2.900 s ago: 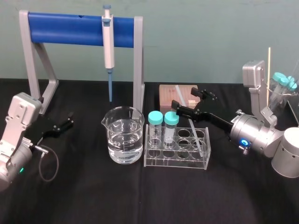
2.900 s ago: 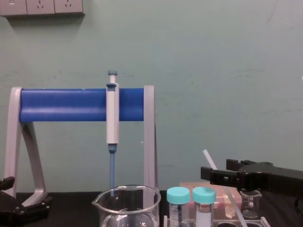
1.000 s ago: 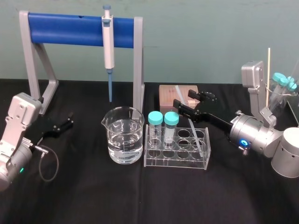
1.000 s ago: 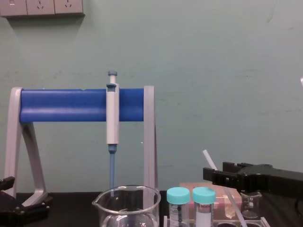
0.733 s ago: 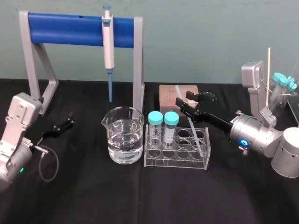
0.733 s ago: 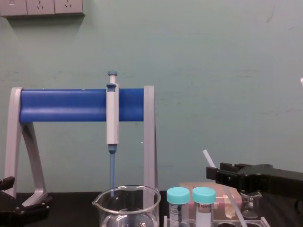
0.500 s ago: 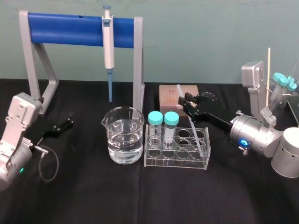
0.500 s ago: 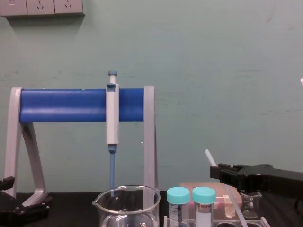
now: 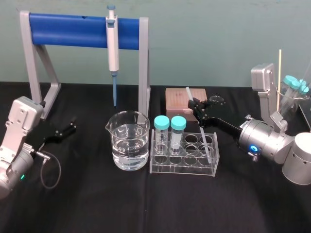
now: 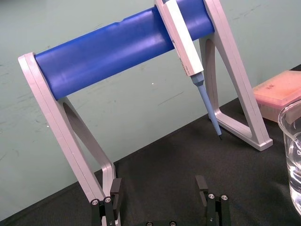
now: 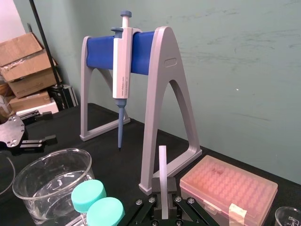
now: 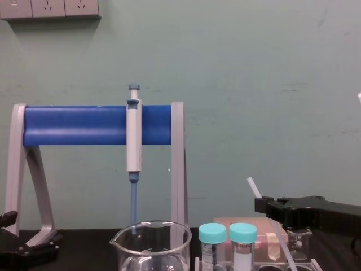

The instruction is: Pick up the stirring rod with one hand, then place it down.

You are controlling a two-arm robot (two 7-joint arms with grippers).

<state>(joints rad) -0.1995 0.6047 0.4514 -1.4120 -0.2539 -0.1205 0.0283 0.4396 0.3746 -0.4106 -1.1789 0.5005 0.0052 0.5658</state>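
- Your right gripper, reaching from the right edge of the table, clamps the tilted stirring rod.
- Your left gripper sits by the left edge, jaws apart.

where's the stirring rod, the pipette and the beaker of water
stirring rod (image 11: 163,162): right wrist view, upper part of its white shaft
pipette (image 9: 112,46): head view, middle of its white body
beaker (image 9: 129,141): head view, glass wall at water level

L gripper jaws apart, pipette on blue rack, pink box
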